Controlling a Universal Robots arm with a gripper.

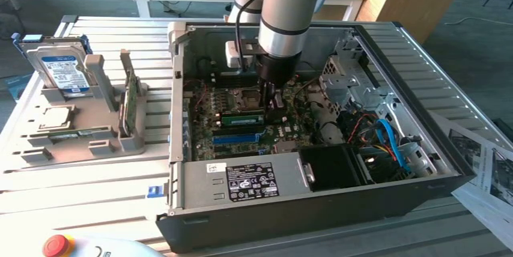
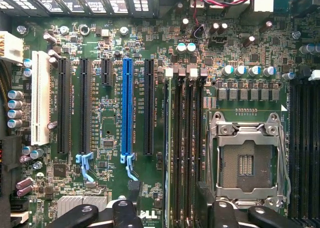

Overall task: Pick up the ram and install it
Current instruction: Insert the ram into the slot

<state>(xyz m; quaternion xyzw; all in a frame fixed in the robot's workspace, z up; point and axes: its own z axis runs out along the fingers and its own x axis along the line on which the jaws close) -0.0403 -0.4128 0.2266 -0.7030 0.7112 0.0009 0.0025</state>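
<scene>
- An open desktop computer case [image 1: 321,209] lies on its side on a slatted metal surface [image 1: 80,185], with its motherboard [image 2: 110,183] facing up.
- One robot arm [image 1: 292,5] reaches straight down into the case. Its pincer [image 1: 275,111] hangs low over the board, next to the processor socket [image 2: 247,160].
- In the wrist view, the pincer's dark fingers [image 2: 125,213] stand apart, one on each side of the memory slots, clamped on nothing.
- The ram [image 1: 242,117], a narrow green stick, stands on edge in a memory slot between the long blue slot [image 2: 127,105] and the processor socket. It sits directly beneath the parted pincer.
- At the exterior view's left, a grey holder [image 1: 80,131] sits on the surface just beside the case. It carries an upright hard drive [image 1: 60,68] and a broader green card [image 1: 128,110] standing on edge.
- A red button [image 1: 57,245] sits at the near edge.
</scene>
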